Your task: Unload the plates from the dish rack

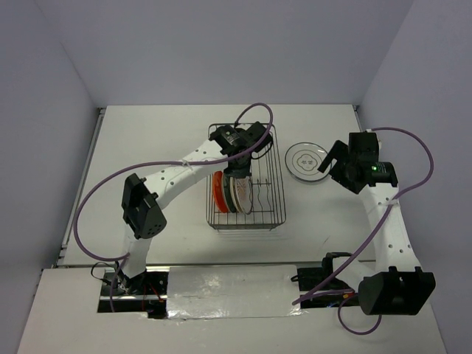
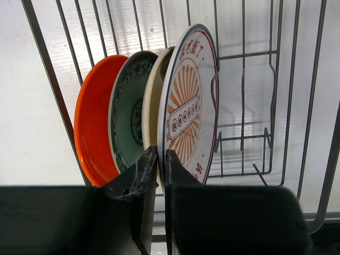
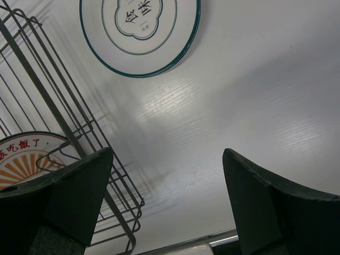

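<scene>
Top view: rectangular dark wire dish rack [image 1: 247,221] sits mid-table on the white table [image 1: 147,140]. A row of plates stands on edge in its left half, with the plain orange-red round plate [image 1: 218,193] at the left end. The left gripper [image 1: 240,175] reaches down into the rack at the right end of that row. A white round plate with grey rings [image 1: 306,161] lies flat on the table to the right of the rack, apart from it. The right gripper [image 1: 327,161] is at that plate's right edge.

Left wrist view: four plates stand upright between the prongs. Left to right they are the orange-red plate [image 2: 93,133], a dark green-patterned plate [image 2: 130,114], a cream plate [image 2: 153,101] and a white round plate with an orange sunburst centre [image 2: 188,106]. Left gripper [image 2: 161,151]: jaws drawn in to a thin slit. They appear to pinch the upper rim of the sunburst plate, though the cream plate's edge is so close beside it that I cannot be sure.

Right wrist view: right gripper [image 3: 167,154] has its jaws spread wide, with nothing between them. The grey-ringed plate [image 3: 141,32] lies flat on the table [image 3: 239,79] ahead of the fingertips, not touching them. The rack wall [image 3: 53,117] is at left, with the sunburst plate [image 3: 21,159] visible through it
</scene>
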Robot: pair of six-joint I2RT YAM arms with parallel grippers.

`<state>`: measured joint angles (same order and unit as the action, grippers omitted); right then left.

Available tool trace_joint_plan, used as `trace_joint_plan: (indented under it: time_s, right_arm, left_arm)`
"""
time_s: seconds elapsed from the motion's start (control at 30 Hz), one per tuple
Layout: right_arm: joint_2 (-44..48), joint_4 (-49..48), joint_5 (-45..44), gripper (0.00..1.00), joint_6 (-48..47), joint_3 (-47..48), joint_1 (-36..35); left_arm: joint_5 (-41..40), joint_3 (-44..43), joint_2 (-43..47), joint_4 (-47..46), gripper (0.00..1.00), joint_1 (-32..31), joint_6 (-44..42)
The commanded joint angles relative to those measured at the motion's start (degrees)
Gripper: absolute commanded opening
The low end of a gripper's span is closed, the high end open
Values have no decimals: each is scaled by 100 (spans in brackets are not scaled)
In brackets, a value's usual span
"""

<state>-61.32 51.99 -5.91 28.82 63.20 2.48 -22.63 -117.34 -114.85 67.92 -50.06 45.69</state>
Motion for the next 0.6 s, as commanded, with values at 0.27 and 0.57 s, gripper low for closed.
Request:
trace_joint_plan:
  time_s: [0.27,0.57]
  right_arm:
    - [199,84,125,91,-78,149,-20]
    - [226,22,406,91,-17,105,-20]
  left_arm:
    - [207,-148,-231,-7,0,-161,159]
    - [-539,-1150,-99,757,0,-153,493]
